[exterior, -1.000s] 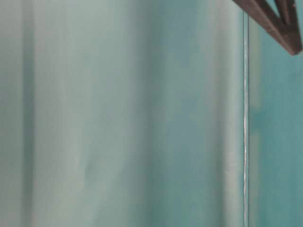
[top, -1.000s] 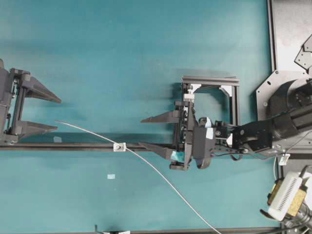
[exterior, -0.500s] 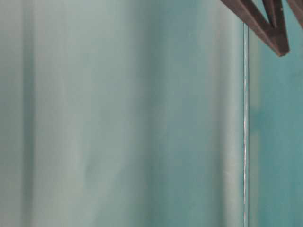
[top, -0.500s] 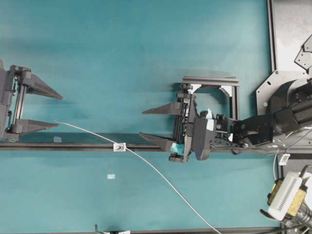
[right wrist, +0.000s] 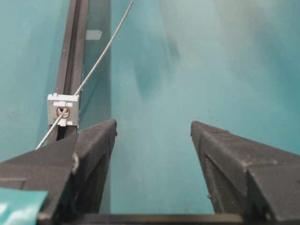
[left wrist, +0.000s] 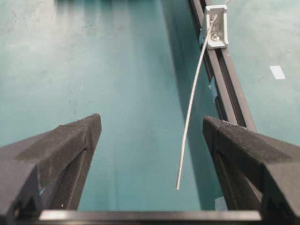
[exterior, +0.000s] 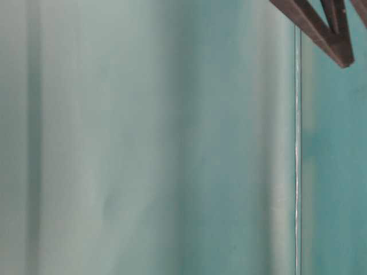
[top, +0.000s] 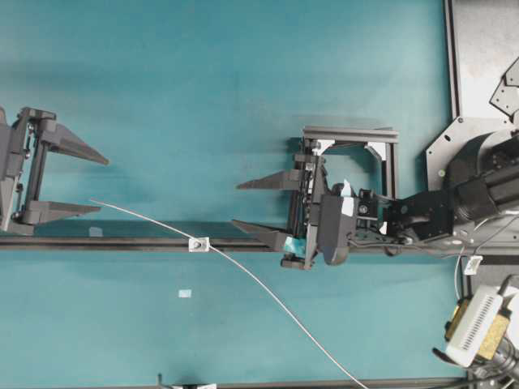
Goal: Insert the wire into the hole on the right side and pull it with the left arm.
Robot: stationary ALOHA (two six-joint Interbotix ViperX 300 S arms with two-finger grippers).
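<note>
Overhead view: I've got the wire (top: 243,271) already threaded thru the hole (top: 197,244) in the small metal block on the black rail (top: 122,242). Its free tip pokes out on the left side and ends near the lower finger of the left gripper (top: 85,185), not touching it as far as I can tell.

Left wrist cam is the one that matters. Wire (left wrist: 191,101) runs from the block (left wrist: 216,26) toward the cam, long axis roughly along my approach line w/ a slight bow, and the tip sits between the two fingers, closer to the one on the right of that view. Left gripper (left wrist: 152,133) is spread wide, nothing in it.

Right gripper (top: 251,207) is also spread and empty, sitting on the far side of the block, just beside the wire but not on it. In the right wrist cam the wire goes into the hole (right wrist: 62,112) clean.

My read: insertion done, pull left to do. Left arm is clearly nearer the tip. I'd nudge fwd so the tip sits deeper between the fingers, then pinch. Wire's hair-thin, so a miss is easy.
</note>
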